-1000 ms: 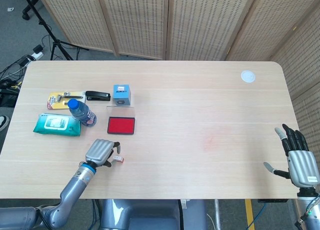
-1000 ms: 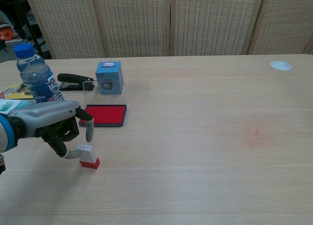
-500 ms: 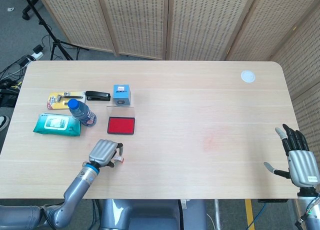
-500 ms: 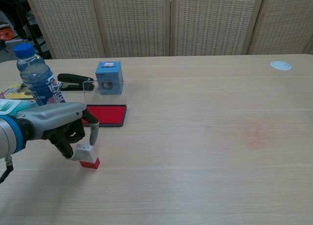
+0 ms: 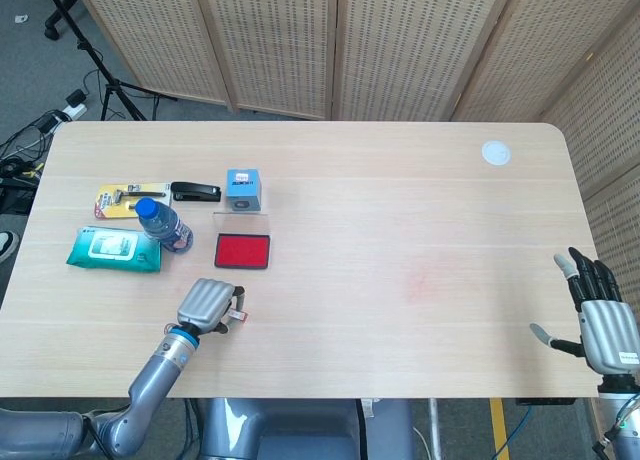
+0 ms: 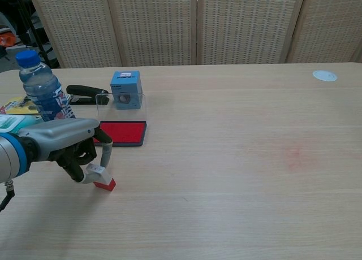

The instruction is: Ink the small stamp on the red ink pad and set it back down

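Change: since a second ago the left hand [image 6: 68, 144] has closed in over the small stamp [image 6: 99, 177], and the stamp, upright before, now leans over with its white top under the fingers.
Left hand: fingers curled down around the stamp's white top, pinching it; the head view shows the back of the hand [image 5: 207, 303] with the stamp [image 5: 233, 317] peeking out at its right edge.
Small stamp: white top, red base, tilted; its red base looks to be touching the table [image 6: 237, 158], in front of the ink pad and apart from it.
Red ink pad: open, flat on the table [image 5: 400, 220], its red face up [image 6: 120, 132] [image 5: 243, 251]; its clear lid [image 6: 121, 105] stands up along the back edge.
Right hand: at the far right table edge in the head view [image 5: 597, 318], fingers spread wide, holding nothing; the chest view does not show it.
Blue box: small cube [image 6: 126, 89] [image 5: 242, 189] just behind the ink pad's lid.
Stapler: black, lying left of the blue box [image 6: 86, 92] [image 5: 195, 191].
Water bottle: blue cap, upright [image 6: 41, 87] [image 5: 164, 225], left of the ink pad.
Wipes pack: green, flat [image 5: 114, 248], beside the bottle at the left edge.
Razor card: yellow backing [image 5: 120, 197], behind the wipes pack.
White disc: small, round [image 6: 324, 76] [image 5: 495, 153], at the far right corner, well apart from everything else.
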